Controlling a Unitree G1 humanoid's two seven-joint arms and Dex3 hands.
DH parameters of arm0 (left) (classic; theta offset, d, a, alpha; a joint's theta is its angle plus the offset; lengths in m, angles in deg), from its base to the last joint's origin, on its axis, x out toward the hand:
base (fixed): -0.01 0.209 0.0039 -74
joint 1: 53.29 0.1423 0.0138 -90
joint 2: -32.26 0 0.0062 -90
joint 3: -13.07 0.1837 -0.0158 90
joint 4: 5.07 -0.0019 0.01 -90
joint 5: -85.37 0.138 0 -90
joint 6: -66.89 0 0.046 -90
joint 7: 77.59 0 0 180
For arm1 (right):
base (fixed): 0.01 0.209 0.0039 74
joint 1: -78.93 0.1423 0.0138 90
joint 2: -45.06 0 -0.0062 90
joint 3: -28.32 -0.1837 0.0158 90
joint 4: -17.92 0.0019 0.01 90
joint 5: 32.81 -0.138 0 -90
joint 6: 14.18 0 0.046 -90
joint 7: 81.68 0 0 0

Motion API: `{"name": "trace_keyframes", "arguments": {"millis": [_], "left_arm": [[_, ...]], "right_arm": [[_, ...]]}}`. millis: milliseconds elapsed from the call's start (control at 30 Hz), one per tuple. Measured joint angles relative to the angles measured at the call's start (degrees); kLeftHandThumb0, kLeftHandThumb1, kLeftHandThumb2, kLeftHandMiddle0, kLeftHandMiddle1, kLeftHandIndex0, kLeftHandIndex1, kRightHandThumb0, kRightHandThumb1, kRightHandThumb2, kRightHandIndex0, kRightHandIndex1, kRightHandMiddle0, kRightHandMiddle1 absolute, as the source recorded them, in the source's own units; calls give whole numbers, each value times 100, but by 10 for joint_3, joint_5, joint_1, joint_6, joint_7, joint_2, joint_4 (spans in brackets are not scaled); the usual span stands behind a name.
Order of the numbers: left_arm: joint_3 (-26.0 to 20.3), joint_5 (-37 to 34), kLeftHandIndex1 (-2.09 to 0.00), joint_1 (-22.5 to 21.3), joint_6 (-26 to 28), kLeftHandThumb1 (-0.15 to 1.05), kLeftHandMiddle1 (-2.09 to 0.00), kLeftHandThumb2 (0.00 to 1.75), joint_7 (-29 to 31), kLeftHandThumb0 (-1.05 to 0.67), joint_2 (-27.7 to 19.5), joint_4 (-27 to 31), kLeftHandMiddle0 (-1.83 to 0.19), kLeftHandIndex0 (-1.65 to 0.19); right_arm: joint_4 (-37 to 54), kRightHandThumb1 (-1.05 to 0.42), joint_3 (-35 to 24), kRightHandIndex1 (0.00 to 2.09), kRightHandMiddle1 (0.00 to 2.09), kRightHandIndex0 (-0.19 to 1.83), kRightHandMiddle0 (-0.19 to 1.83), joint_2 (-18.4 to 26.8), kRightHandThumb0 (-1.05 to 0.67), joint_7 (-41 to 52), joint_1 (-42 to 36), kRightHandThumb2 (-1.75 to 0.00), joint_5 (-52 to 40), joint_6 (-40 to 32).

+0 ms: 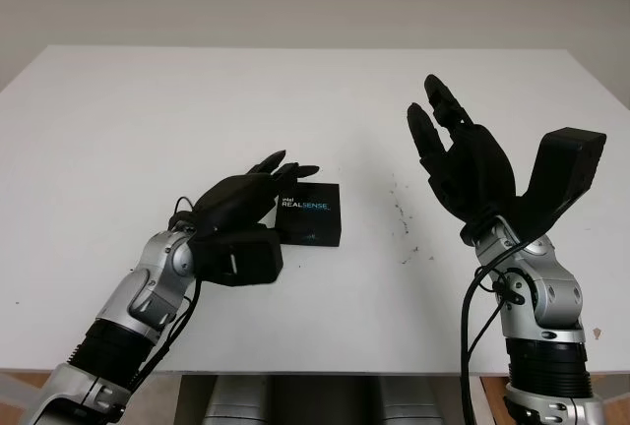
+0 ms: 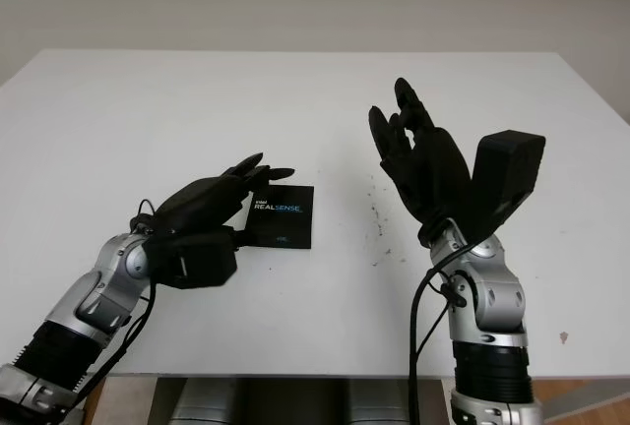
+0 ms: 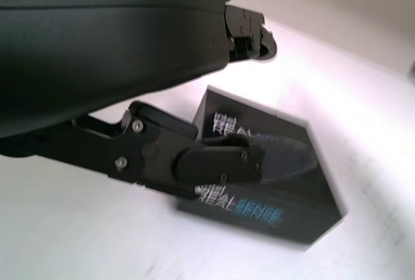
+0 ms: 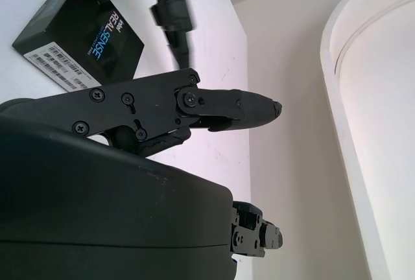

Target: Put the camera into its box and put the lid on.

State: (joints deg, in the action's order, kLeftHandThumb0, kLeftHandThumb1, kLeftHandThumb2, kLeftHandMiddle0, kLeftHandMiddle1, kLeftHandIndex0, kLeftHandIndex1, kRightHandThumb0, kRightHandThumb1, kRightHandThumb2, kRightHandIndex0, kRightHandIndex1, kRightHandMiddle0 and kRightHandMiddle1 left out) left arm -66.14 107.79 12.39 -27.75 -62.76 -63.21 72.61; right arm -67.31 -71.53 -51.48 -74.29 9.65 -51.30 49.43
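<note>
One black cardboard RealSense box [image 1: 309,213] lid-on on white table [image 1: 295,91] — left hand [image 1: 246,199] over its edge, fingers uncurled, gripping nothing; right hand [image 1: 463,154] raised, empty, unclenched.

Black box [image 1: 309,213] with white and blue lettering, white table [image 1: 295,100], black hands

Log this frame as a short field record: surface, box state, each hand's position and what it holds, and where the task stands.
surface: white table
box: black RealSense box, closed, lid on, lying flat near the table's middle
left hand: left hand low over the table at the box's left edge, holding nothing; contact with the box cannot be told
right hand: right hand raised above the table to the right of the box, open, holding nothing
task state: the lid looks already in place; whether the camera is inside cannot be seen
</note>
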Motion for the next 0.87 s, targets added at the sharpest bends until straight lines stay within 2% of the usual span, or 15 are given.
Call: {"name": "trace_keyframes", "arguments": {"millis": [133, 200, 367, 500, 600, 700, 867], "left_arm": [[-59, -101, -8, 2, 27, 105, -9, 40, -5, -64, 32, 26, -8, -8], [-80, -137, -3, 2, 31, 105, -4, 45, -5, -67, 41, 34, -1, 1], [-115, -185, 0, 2, 52, 105, -1, 53, -18, -68, 54, 43, 16, 18], [-138, -227, 0, 2, 73, 105, 0, 59, -24, -74, 67, 43, 19, 19], [-158, -259, 0, 2, 83, 105, 0, 56, -32, -77, 79, 43, 19, 19], [-179, -291, 0, 5, 90, 105, 0, 58, -40, -75, 93, 43, 19, 19], [-193, -305, 0, 14, 91, 105, 0, 60, -60, -77, 103, 44, 19, 19]], "right_arm": [[0, -105, 2, 6, 7, -16, -5, 0, -50, 0, 0, -35, 2, 0], [0, -105, 5, 6, 7, -16, -5, 0, -49, 1, 0, -36, 2, 0], [2, -105, 11, 6, 6, -16, -6, -1, -48, -6, -2, -38, 10, 1], [2, -105, 21, 2, 3, -19, -12, -3, -52, -12, -6, -47, 29, 15], [-4, -105, 25, 0, 1, -19, -18, -11, -59, -8, -8, -55, 33, 40], [-13, -105, 33, 0, 0, -19, -19, -15, -62, -5, -13, -63, 47, 70], [-27, -105, 45, 0, 0, -19, -19, -17, -64, 2, -20, -69, 65, 104]]}}
